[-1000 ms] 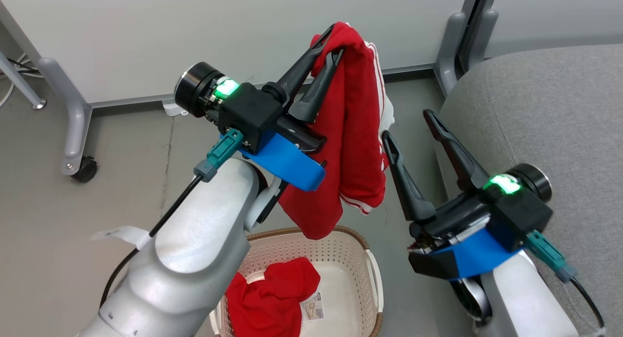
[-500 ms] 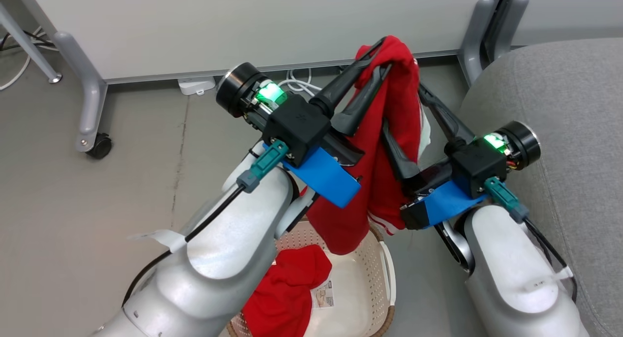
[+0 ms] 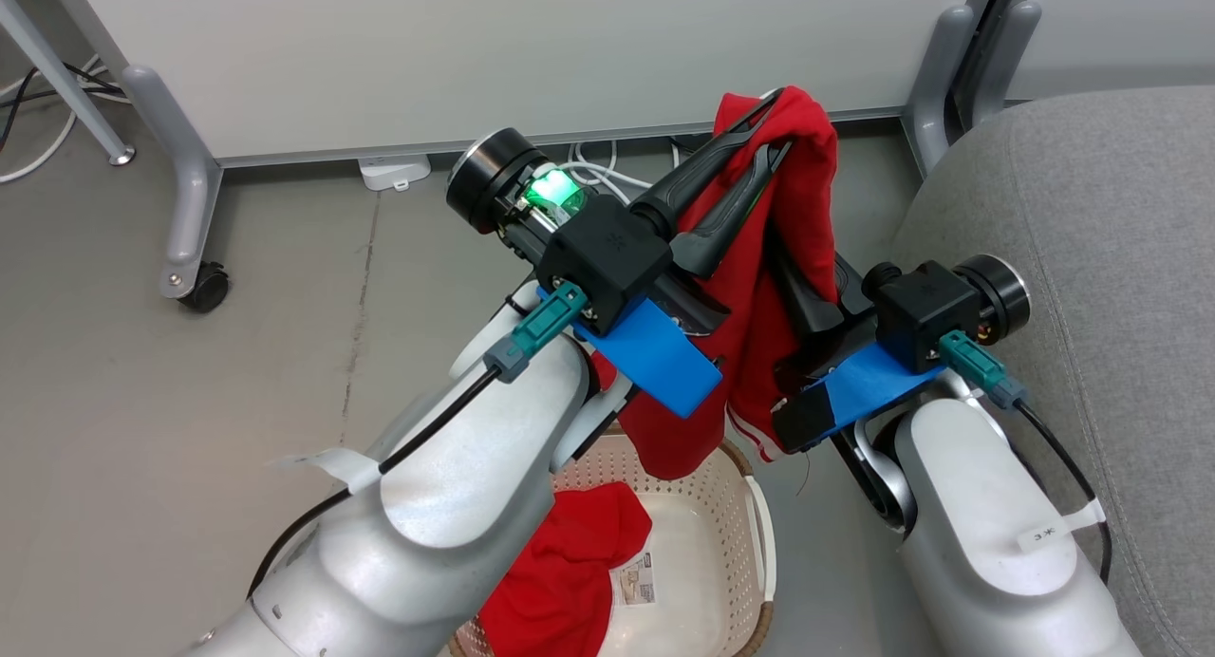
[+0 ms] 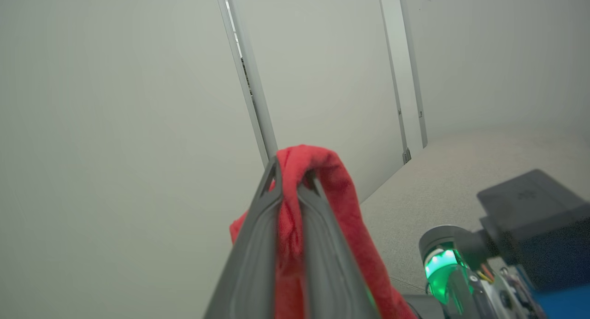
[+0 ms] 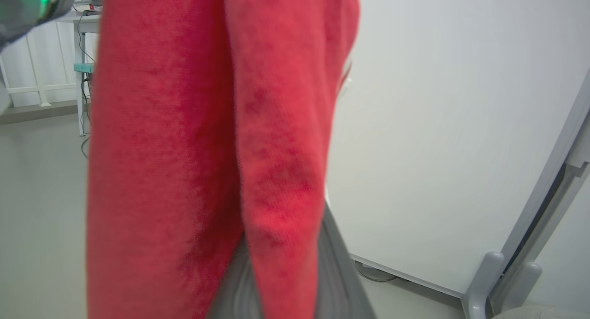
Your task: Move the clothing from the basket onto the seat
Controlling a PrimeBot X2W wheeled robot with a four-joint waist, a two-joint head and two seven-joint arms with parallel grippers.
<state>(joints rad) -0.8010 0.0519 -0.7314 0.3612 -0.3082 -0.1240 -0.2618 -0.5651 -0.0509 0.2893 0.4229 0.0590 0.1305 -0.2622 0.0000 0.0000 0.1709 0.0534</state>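
Top centre of the head view, left gripper (image 3: 780, 121) pinches the red garment (image 3: 759, 353) by its peak — right gripper (image 3: 797, 277) is clamped on it lower down. It dangles over the basket (image 3: 702, 505), seat (image 3: 1092, 211) at far right.

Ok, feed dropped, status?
Left tool, right tool both shut on red white-trimmed fabric garment, raised over cream perforated plastic basket. Second red garment in basket. No obstacle seen toward grey fabric seat.

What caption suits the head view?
Both arms' jaws shut on a white-trimmed red garment above the basket; another garment inside.
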